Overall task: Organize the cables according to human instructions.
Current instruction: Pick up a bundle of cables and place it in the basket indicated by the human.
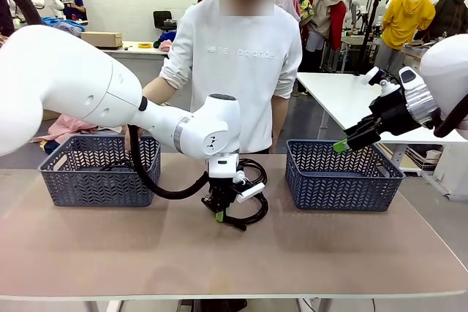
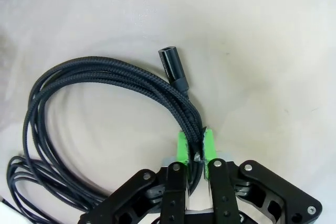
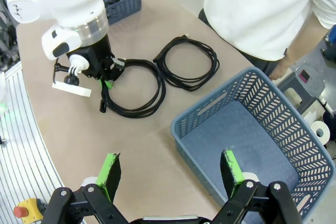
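While the person [image 1: 241,63] in a white sweatshirt stands at the twelve o'clock edge of the table [image 1: 110,246] in the front view, the left arm reaches to the table's middle. There the left gripper [image 1: 219,214] points straight down, its fingers closed on a coiled cable [image 1: 254,206] that lies on the tabletop. A grey-blue left basket [image 1: 73,180] sits toward nine o'clock and a matching right basket [image 1: 344,180] toward three o'clock. The right gripper [image 1: 342,144] hangs in the air above the right basket's rim; from this side I cannot tell how wide its fingers stand.

Looking along the left gripper [image 2: 195,142] in the left wrist view, both green pads [image 2: 182,145] are pressed together around several braided strands of the coiled cable [image 2: 79,77]. The loop sweeps off toward nine o'clock, and a chunky black plug [image 2: 172,65] lies at twelve o'clock from the pads.

Seen from the right wrist view, the right gripper [image 3: 169,157] has its fingers spread wide with nothing between them, above the near corner of the right basket [image 3: 294,135]. At ten o'clock the left gripper [image 3: 107,82] pinches the coiled cable [image 3: 152,95]. A second coiled cable [image 3: 189,65] lies just beside it, toward the person [image 3: 262,9].
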You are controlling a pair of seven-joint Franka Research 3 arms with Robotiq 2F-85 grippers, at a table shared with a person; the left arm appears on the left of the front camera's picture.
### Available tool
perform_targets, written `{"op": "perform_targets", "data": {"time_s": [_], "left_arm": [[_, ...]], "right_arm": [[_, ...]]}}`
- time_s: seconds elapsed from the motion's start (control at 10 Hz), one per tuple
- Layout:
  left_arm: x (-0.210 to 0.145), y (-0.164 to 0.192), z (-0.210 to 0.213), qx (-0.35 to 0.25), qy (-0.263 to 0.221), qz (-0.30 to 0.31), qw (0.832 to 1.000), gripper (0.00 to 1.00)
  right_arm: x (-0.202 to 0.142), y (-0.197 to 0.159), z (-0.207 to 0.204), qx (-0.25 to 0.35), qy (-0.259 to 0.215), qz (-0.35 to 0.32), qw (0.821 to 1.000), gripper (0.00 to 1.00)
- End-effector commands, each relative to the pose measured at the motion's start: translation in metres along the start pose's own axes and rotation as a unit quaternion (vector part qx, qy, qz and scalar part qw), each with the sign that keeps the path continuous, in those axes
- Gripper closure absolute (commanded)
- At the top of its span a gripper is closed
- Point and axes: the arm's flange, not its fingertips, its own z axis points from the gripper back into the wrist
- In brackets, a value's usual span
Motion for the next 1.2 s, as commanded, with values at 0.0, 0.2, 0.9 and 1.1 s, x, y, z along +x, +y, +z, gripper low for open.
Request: {"op": "perform_targets", "data": {"time_s": [0.0, 0.2, 0.9, 1.1], "left_arm": [[0.011, -0.017, 0.022, 0.001, -0.036, -0.039, 0.999, 1.0], [0.019, -0.031, 0.06, 0.008, -0.048, -0.037, 0.998, 0.95], [-0.061, -0.108, 0.198, 0.059, 0.038, 0.25, 0.966, 0.95], [-0.098, -0.137, 0.211, 0.064, 0.032, 0.315, 0.946, 0.95]], "right_arm": [[-0.001, -0.003, -0.002, 0.005, -0.015, 0.007, 1.0, 0.0], [-0.001, -0.003, -0.002, 0.005, -0.015, 0.007, 1.0, 0.0], [-0.001, -0.003, -0.002, 0.005, -0.015, 0.007, 1.0, 0.0], [-0.001, -0.003, -0.002, 0.005, -0.015, 0.007, 1.0, 0.0]]}}
